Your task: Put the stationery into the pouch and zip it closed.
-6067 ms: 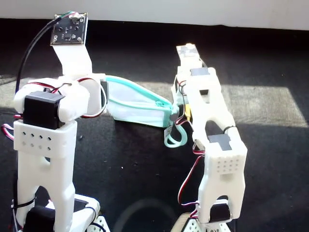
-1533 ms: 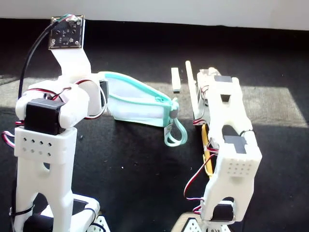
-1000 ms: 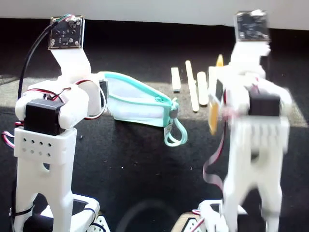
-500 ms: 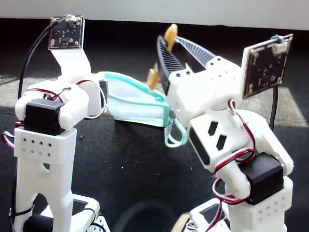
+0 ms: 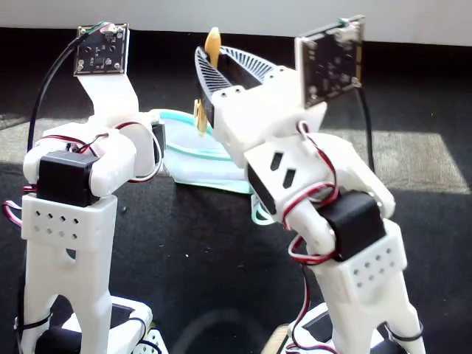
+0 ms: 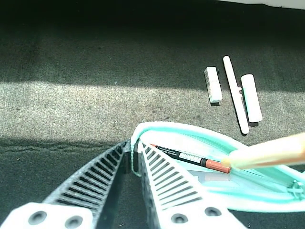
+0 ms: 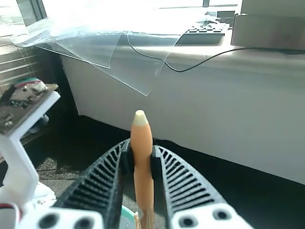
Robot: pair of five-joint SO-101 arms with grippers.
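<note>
The teal pouch (image 5: 193, 158) lies open on the dark table, and my left gripper (image 5: 158, 139) is shut on its rim at the left end. In the left wrist view the gripper (image 6: 132, 147) pinches the pouch (image 6: 248, 193) edge, and a black-and-red pen (image 6: 183, 156) lies inside. My right gripper (image 5: 212, 57) is raised above the pouch mouth, shut on an orange-yellow pen (image 5: 207, 77) that points steeply down. That pen (image 7: 141, 131) stands between the shut fingers (image 7: 164, 160). Its blurred end (image 6: 269, 151) hangs over the pouch opening.
Beyond the pouch on the table lie a white eraser (image 6: 213, 84), a thin white stick (image 6: 235, 99) and a thicker white piece (image 6: 251, 97). A teal loop (image 5: 259, 214) hangs at the pouch's zipper end. The right arm's body hides the table to the pouch's right.
The right arm has lifted the orange-yellow pen from the table at the right and swung it up and leftward over the pouch. The left arm and pouch have stayed still.
</note>
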